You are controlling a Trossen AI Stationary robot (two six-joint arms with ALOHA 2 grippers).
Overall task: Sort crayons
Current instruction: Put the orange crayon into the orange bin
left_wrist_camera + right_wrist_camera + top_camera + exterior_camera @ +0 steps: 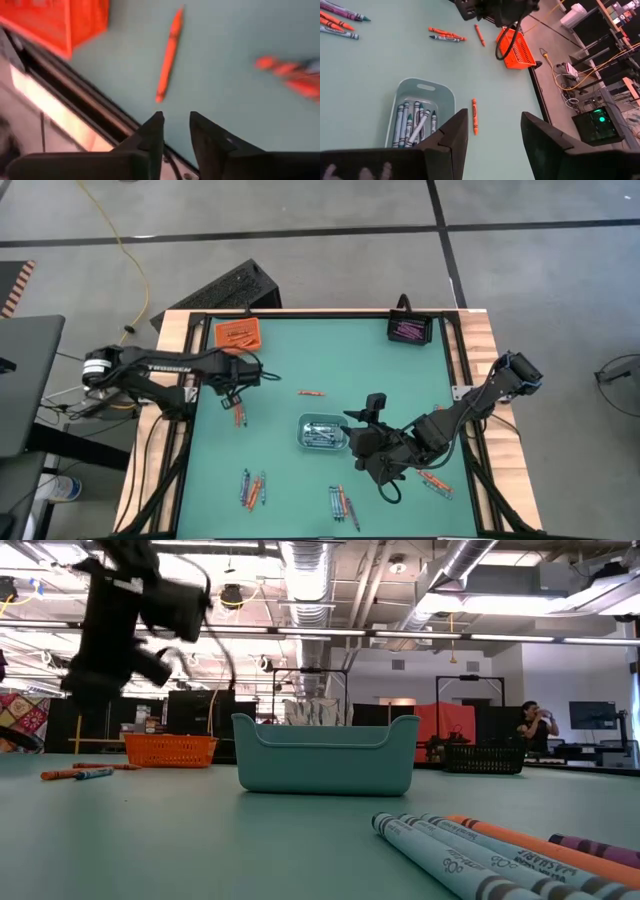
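Grey-blue crayons (412,122) fill clear-grey tray (445,97); orange tray (239,334) holds orange ones.

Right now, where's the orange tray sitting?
In the high view, the orange tray sits at the table's far left corner, just beyond the left claw, opposite the black tray at the far right.

Grey-blue wax crayons (321,436): heaped in mid-table tray.
Purple crayons (407,330): far-right corner tray.
Orange crayon (311,393): loose, flat, mid-table.
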